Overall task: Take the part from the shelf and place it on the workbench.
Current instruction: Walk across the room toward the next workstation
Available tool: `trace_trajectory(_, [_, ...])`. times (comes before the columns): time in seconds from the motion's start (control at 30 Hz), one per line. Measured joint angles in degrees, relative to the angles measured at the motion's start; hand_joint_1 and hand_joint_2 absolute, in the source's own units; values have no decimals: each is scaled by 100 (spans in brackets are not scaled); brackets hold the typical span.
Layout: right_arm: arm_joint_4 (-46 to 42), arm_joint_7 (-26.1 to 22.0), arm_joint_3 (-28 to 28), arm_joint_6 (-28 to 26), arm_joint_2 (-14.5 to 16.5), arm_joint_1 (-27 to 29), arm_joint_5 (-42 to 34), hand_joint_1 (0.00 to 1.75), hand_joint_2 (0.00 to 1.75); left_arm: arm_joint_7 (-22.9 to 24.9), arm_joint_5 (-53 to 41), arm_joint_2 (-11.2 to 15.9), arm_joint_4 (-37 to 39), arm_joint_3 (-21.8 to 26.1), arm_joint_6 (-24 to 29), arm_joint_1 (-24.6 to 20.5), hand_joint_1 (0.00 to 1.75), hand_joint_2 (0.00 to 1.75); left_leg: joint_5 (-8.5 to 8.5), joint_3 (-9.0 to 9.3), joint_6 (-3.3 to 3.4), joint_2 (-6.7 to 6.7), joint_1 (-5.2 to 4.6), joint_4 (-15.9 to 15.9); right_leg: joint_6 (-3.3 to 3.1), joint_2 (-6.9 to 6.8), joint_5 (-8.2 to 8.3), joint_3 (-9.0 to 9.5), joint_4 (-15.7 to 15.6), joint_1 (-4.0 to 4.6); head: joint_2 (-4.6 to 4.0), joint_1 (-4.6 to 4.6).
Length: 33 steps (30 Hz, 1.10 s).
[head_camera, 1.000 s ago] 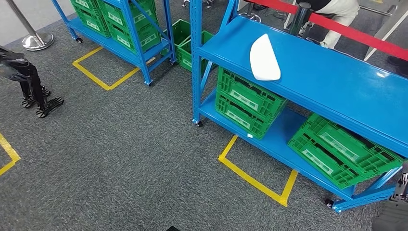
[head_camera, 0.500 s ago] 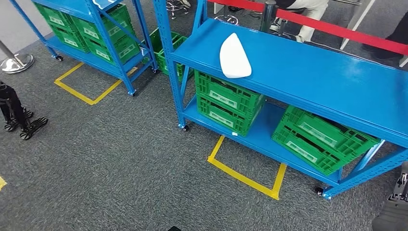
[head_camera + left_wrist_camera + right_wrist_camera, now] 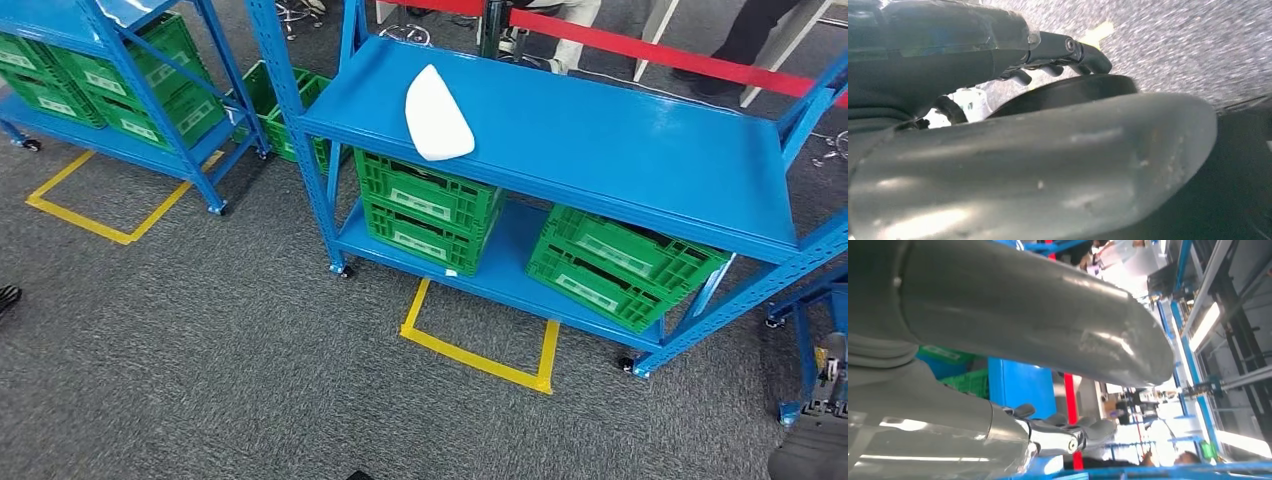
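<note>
White part [image 3: 437,117] lies on blue shelf [image 3: 640,150] top; left robot hand [image 3: 1058,55] and right robot hand [image 3: 1058,432] empty, fingers loosely apart.

Two stacked green crates [image 3: 425,208] sit under the blue rack's upper board, with two more stacked green crates, set askew, beside them on the same lower board. A yellow floor outline [image 3: 478,345] lies just before that rack. A red barrier band [image 3: 660,50] runs behind it, and a second rack [image 3: 120,80] with crates stands to its side.
</note>
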Motion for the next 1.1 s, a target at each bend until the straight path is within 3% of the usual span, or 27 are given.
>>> trace_trajectory(0.03, [3, -2, 1, 0, 1, 0, -11, 0, 0, -1, -3, -1, 1, 0, -4, 4, 0, 0, -10, 12, 23, 97, -4, -8, 20, -179, -176, -154, 321, 7, 0, 10])
trace_trajectory(0.1, [15, -4, 2, 1, 3, 2, -29, 0, 0, -2, -8, 3, 1, 0, -8, 17, 0, 0, -40, 27, 50, 291, -21, -8, 52, -327, -491, -526, 1058, 7, 0, 19])
trace_trajectory(0.13, [25, -6, 3, 1, 4, 8, -32, 0, 0, -2, -8, 7, 2, 0, -8, 22, 0, 0, -57, 38, 54, 383, -31, -8, 57, -348, -520, -632, 1261, 7, 0, 19])
trace_trajectory(0.17, [34, -6, 2, 1, 4, 14, -34, 0, 0, -2, -8, 8, 2, 0, -7, 22, 0, 0, -73, 55, 54, 462, -41, -8, 52, -363, -436, -635, 1257, 8, 0, 19])
trace_trajectory(0.23, [46, -7, 2, 0, 4, 21, -37, 0, 0, -2, -8, 3, 2, 0, 1, 13, 0, 0, -107, 109, 44, 587, -64, -8, -5, -443, -17, -329, 637, 24, 0, 20])
trace_trajectory(0.3, [48, -8, 2, 1, 2, 21, -37, 0, 0, -2, -7, -8, 1, 0, 8, 1, 0, 0, -141, 151, 12, 676, -100, -1, -88, -610, 248, 26, -72, 70, 0, 21])
trace_trajectory(0.33, [48, -8, 2, 1, 1, 22, -37, 0, 0, -2, -7, -13, 1, 0, 8, -3, 0, 0, -151, 161, -8, 714, -110, 2, -118, -665, 281, 113, -251, 92, 0, 21])
trace_trajectory(0.4, [48, -8, 1, 1, 0, 29, -36, 0, 0, -2, -8, -17, 0, 0, 8, -9, 0, 0, -160, 177, -51, 799, -109, 0, -154, -621, 273, 121, -311, 113, 0, 23])
trace_trajectory(0.43, [46, -8, 0, 0, 0, 33, -35, 0, 0, -2, -8, -18, 0, 0, 8, -16, 0, 0, -182, 186, -82, 753, -98, 9, -176, -576, 289, 127, -335, 102, 0, 23])
trace_trajectory(0.5, [45, -9, -2, 1, 0, 25, -30, 0, 0, -25, -8, -18, -2, 0, 0, -29, 0, 0, -367, 98, -152, 423, -73, 240, -226, -491, 333, 148, -391, 61, 0, 17])
trace_trajectory(0.53, [45, -9, -2, 1, 1, 23, -24, 0, 0, -42, -8, -16, -3, 0, -4, -29, 0, 0, -533, -32, -184, 228, -57, 519, -242, -464, 348, 156, -407, 43, 0, 11])
trace_trajectory(0.57, [47, -6, -2, 1, 2, 20, -15, 0, 0, -59, -8, -15, -4, 0, -8, -22, 0, 0, -720, -216, -206, 119, -47, 900, -253, -427, 354, 152, -409, 38, 0, 8])
trace_trajectory(0.63, [53, 1, -2, 1, 8, 28, 21, 0, 0, -73, -7, -9, -3, 0, -9, -5, 0, 0, -914, -551, -237, 129, -37, 1528, -257, -358, 351, 151, -402, 36, 0, 6])
trace_trajectory(0.67, [58, 3, -2, 1, 12, 31, 49, 0, 0, -74, -4, -6, -3, 0, -8, 0, 0, 0, -851, -614, -245, 148, -31, 1596, -253, -319, 344, 155, -395, 34, 0, 7])
trace_trajectory(0.7, [63, 6, -2, 1, 18, 32, 81, 0, 0, -74, 0, -2, -2, 0, -6, 2, 0, 0, -665, -556, -248, 162, -21, 1418, -241, -286, 331, 165, -384, 31, 0, 7])
trace_trajectory(0.77, [67, 31, -2, 2, 28, 40, 153, 0, 0, -72, 21, 8, -1, 0, 4, 1, 0, 0, -228, -247, -238, 154, 0, 702, -199, -237, 289, 189, -355, 30, 0, 7])
trace_trajectory(0.8, [68, 62, -2, 2, 31, 54, 181, 0, 0, -72, 38, 13, 0, 0, 9, 1, 0, 0, -108, -98, -218, 141, 5, 372, -169, -221, 265, 189, -331, 35, 0, 5])
trace_trajectory(0.87, [81, 188, 3, 1, 35, 104, 218, 0, 87, -72, 72, 15, 1, 0, 20, 2, 0, 0, -95, 22, -176, 120, 3, 97, -166, -207, 226, 170, -290, 51, 0, 7])
trace_trajectory(0.93, [126, 344, 16, 1, 37, 147, 233, 0, 175, -71, 96, 11, 1, 0, 35, 7, 0, 0, -98, 34, -151, 122, -2, 60, -215, -205, 214, 165, -281, 52, 0, 14])
trace_trajectory(1.1, [347, 489, 50, 2, 38, 210, 201, 0, 175, -71, 119, 2, 1, 0, 54, 6, 0, 0, -125, 54, -106, 134, -18, 62, -214, -205, 225, 212, -336, 44, 0, 19])
